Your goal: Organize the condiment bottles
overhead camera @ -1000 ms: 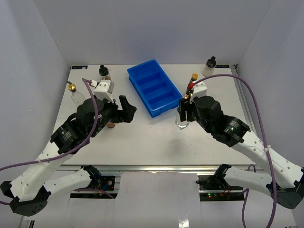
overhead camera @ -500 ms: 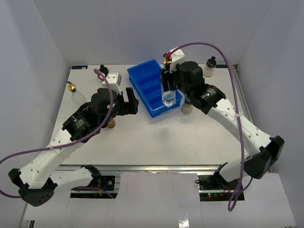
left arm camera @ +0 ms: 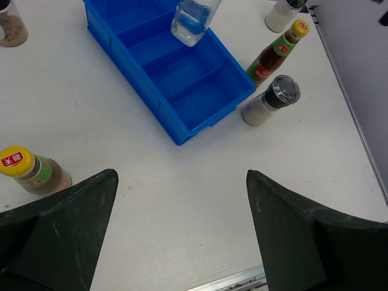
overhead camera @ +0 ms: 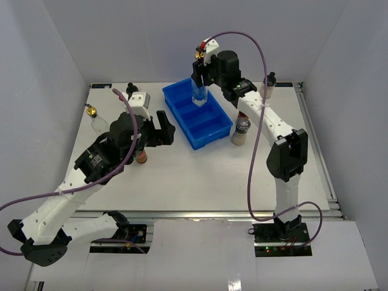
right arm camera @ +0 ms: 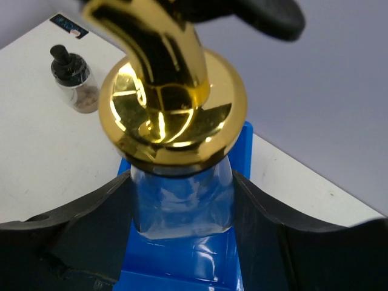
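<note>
One tall clear bottle (overhead camera: 199, 97) with a gold spout hangs upright over the far half of the blue tray (left arm camera: 209, 97), clamped just below its gold collar by the right gripper (overhead camera: 200, 75). Its base appears to be above the tray floor rather than on it. Which compartment lies directly beneath cannot be fixed from these views. No bottle stands in the compartments that show.

On the desk (overhead camera: 200, 176) around the tray:
- a red sauce bottle (left arm camera: 271, 56) and a squat dark-capped jar (left arm camera: 270, 100), just beside the near right corner;
- a black-capped jar (left arm camera: 282, 12) at the far right;
- a second black-capped jar (overhead camera: 132, 92) and a second clear bottle (overhead camera: 93, 118), toward the far left;
- a second red sauce bottle (overhead camera: 140, 159), near the left arm.

The left gripper (overhead camera: 165, 128) has its jaws spread wide and holds nothing. It is poised above the desk between that sauce bottle and the tray.

Step in hand, as judged: delivery of the first bottle to the tray, with transport nearly done and release not yet made.

Next move, as judged: a move on toward the tray's far end, then a descent that keeps the bottle upright and clear of the dividers until its base is seated in one compartment. Only then should the jaws part and the gripper rise past the spout. A tall, narrow bottle let go early would likely tip against a wall.
</note>
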Tool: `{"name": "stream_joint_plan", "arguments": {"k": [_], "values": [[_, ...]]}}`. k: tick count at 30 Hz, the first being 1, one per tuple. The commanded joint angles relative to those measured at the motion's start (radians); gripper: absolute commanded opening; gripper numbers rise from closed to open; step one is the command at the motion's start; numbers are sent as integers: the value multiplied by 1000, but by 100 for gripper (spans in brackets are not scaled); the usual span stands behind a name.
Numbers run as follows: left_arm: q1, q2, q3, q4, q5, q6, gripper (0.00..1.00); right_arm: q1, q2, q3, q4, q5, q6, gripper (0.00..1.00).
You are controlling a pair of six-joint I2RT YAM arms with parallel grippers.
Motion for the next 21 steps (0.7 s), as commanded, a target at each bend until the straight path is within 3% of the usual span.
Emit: {"name": "stream_joint_plan", "arguments": {"k": [1,13,21], "values": [[6,-8,-13,29,9,18,98,-25,47,110,268,-88,-14,8],[7,10,-37,54,5,39,98,-89,224,188,578,-137,51,8],[7,7,-36,56,-34,49,98,-92,308,233,694,-131,58,8]]}}
